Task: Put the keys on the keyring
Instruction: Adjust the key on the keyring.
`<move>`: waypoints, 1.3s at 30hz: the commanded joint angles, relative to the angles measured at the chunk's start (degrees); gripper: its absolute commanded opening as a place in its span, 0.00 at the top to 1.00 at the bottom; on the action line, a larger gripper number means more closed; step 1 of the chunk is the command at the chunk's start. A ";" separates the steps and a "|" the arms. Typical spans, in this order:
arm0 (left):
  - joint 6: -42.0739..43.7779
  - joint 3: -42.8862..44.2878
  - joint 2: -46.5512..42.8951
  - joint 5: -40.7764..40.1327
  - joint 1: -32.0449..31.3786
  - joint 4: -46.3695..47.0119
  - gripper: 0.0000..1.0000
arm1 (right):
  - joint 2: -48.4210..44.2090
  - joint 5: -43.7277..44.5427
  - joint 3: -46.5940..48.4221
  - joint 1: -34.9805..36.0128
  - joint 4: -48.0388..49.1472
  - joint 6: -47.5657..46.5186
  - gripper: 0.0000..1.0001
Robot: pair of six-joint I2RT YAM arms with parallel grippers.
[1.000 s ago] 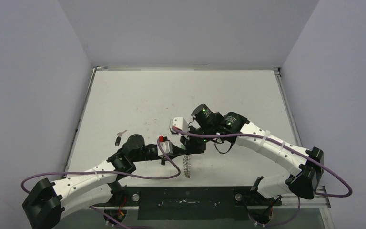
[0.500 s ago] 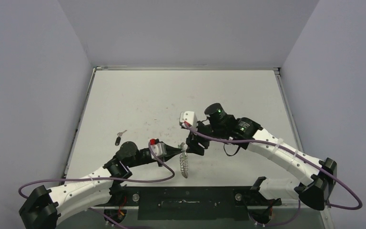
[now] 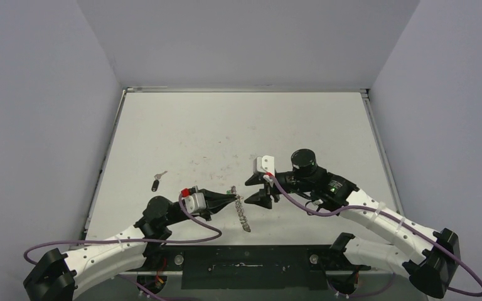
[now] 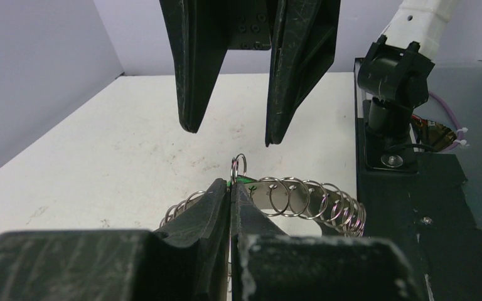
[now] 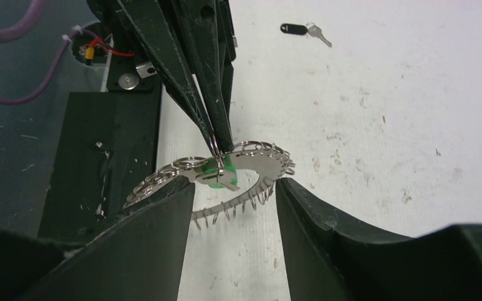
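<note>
Since the earlier frame the arms have drawn apart. The right tool [image 3: 255, 191] has backed off and opened, and the left tool [image 3: 231, 199] has pulled back with the keyring [image 3: 245, 216].

- **Left tool:** clamped on a small rim loop, with the keyring hanging below its tips.
- **Right tool:** jaws partly apart and empty, just beside the keyring.
- **Green key [image 5: 215, 175]:** at the left tips, against the rim.
- **Silver key with a black tag:** on the surface [image 3: 226, 125], well beyond the left tool.

The keyring is probably light, thin and springy, so grip it by the rim. The keys are tiny and likely slippery, so pinch them by the head.
</note>
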 commanded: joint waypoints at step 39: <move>0.33 2.06 -4.46 -0.28 -0.32 1.13 0.89 | 7.21 -6.95 7.21 -0.02 -3.32 -1.92 1.00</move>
